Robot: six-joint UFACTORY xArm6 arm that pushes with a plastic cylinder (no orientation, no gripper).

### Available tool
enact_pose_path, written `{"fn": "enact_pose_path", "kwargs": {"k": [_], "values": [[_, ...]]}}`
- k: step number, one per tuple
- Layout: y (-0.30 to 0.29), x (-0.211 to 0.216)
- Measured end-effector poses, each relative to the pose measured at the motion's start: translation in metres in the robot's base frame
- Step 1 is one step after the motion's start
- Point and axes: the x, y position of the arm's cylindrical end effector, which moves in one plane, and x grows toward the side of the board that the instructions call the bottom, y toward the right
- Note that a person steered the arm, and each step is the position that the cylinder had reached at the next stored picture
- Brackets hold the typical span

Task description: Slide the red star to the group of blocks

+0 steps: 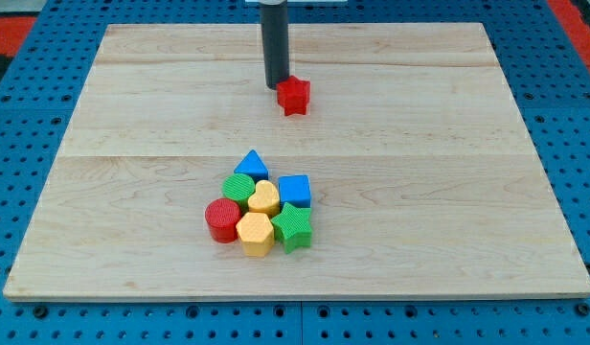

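My tip (276, 86) touches the red star (293, 95) from the view's upper left on the wooden table (448, 192); no fingers are fitted. The clustered blocks (260, 211) sit well apart, toward the view's bottom.

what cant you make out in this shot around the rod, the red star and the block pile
- My tip, camera view: whether it touches the red star is unclear; they sit edge to edge, star at its lower right.
- Rod's upper part: cut off by the view's top edge.
- Green block in the group: partly covered by the yellow heart and red cylinder, so its shape is unclear.
- Blue triangle: its lower edge is hidden by the green block.
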Motion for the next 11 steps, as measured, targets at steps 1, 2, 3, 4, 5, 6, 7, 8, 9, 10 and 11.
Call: {"fn": "enact_pose_path", "kwargs": {"k": [1,2,3,4,5,6,7,8,9,10,11], "values": [[0.013,0.003],[0.013,0.026],[0.015,0.034],[0.025,0.018],[0.044,0.019],[0.038,0.041],[0.001,0.07],[0.0,0.098],[0.002,0.068],[0.02,0.063],[0.054,0.077]]}}
